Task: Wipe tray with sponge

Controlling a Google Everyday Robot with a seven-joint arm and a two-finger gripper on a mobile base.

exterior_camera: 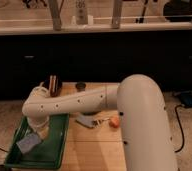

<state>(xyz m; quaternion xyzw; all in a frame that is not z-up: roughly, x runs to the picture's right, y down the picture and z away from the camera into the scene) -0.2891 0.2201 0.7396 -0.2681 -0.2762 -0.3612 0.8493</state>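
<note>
The dark-green tray (56,150) lies at the table's front left corner. Above its floor, toward the left, my gripper holds the pale blue-grey sponge (29,143). My white arm reaches from the right across the table and bends down over the tray. My gripper (40,129) hangs at the end of the arm, inside the tray's outline, just above and to the right of the sponge. The wrist covers most of the gripper.
The wooden table (94,150) also carries a flat blue-grey piece (86,121) beside a small orange object (114,121). A dark cup (54,85) and a small dark round item (80,86) stand at the back edge. A dark counter wall runs behind.
</note>
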